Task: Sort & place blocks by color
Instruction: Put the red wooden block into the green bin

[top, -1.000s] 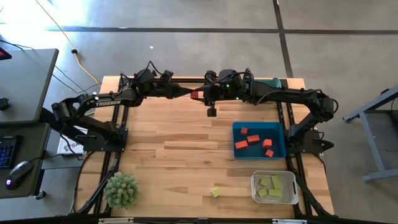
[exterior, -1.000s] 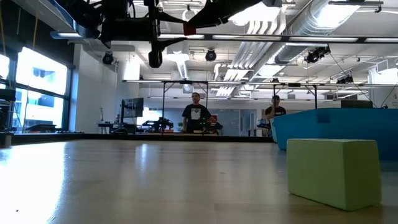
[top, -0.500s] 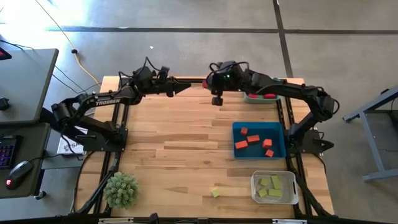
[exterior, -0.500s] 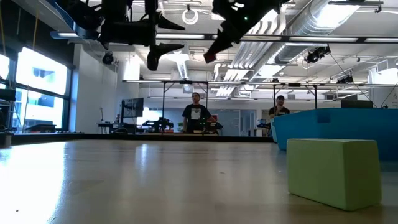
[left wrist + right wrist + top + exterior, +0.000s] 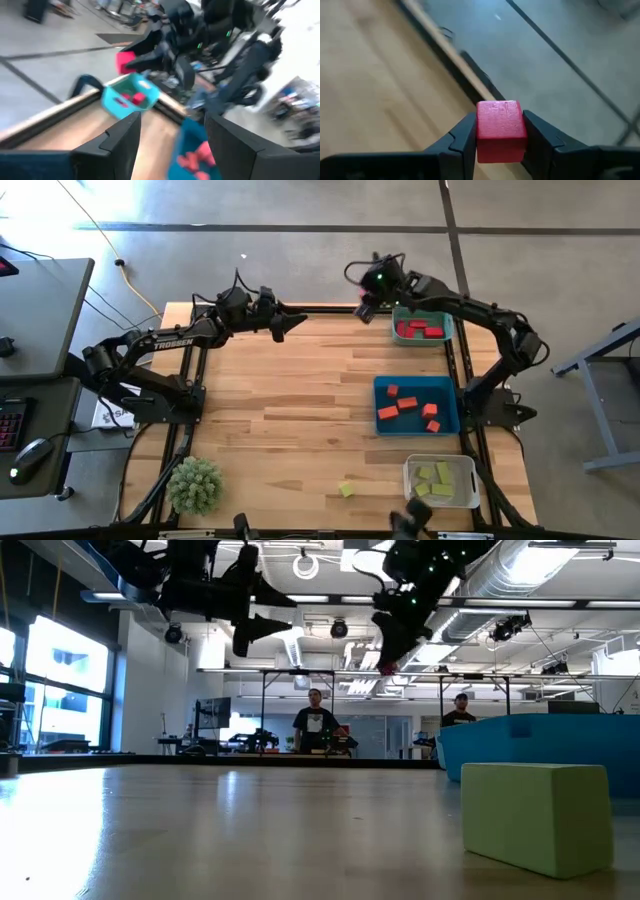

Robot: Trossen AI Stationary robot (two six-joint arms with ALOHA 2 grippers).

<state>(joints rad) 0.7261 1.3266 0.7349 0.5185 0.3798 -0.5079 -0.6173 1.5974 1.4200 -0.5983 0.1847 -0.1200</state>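
Right hand [image 5: 500,145] around red block [image 5: 500,129], block's underside hidden.

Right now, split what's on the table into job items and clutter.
Job:
small red cube, held in right pincer
teal bin of red blocks
blue bin of orange blocks
clear bin of yellow-green blocks
loose yellow-green block

Clutter:
spiky green plant ball

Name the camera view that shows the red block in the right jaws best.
The right wrist view: the red block sits low in the frame, clamped between the jaws. The high view shows a red speck beside the teal bin; the low view a speck overhead; the left wrist view a blur.
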